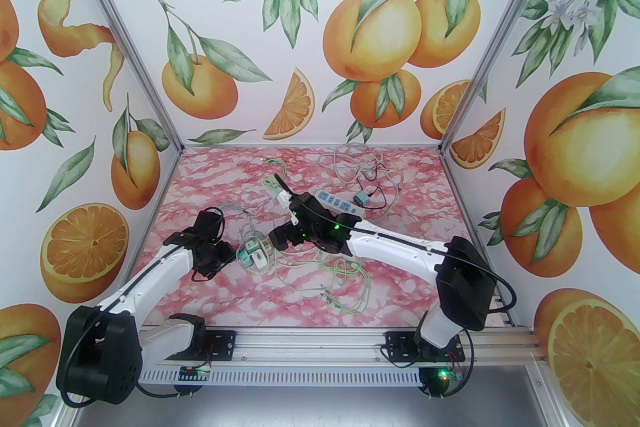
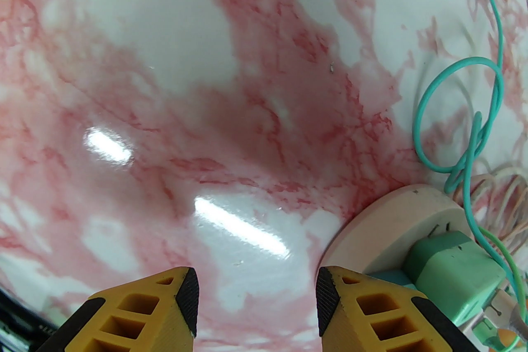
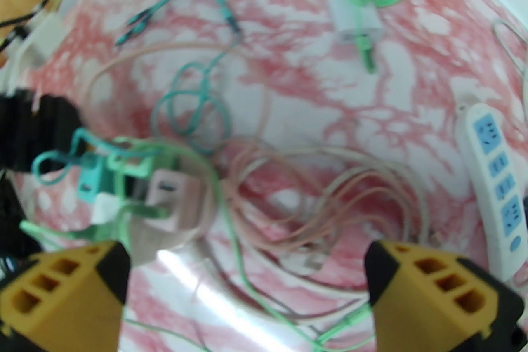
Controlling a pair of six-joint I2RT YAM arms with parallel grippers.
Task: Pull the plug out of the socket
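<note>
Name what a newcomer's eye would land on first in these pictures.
The orange-printed walls around a pink marbled table strike first. Mid-table lies a tangle of pale cables, with a cluster of green and pink plugs between the open left pincer and the open right pincer. A white power strip lies farther back.

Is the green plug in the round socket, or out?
In, it seems: the green plug sits flush on the round socket, no prongs showing.

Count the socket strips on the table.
2: the white strip mid-table, and the pale socket block by the left gripper. More may be hidden.
</note>
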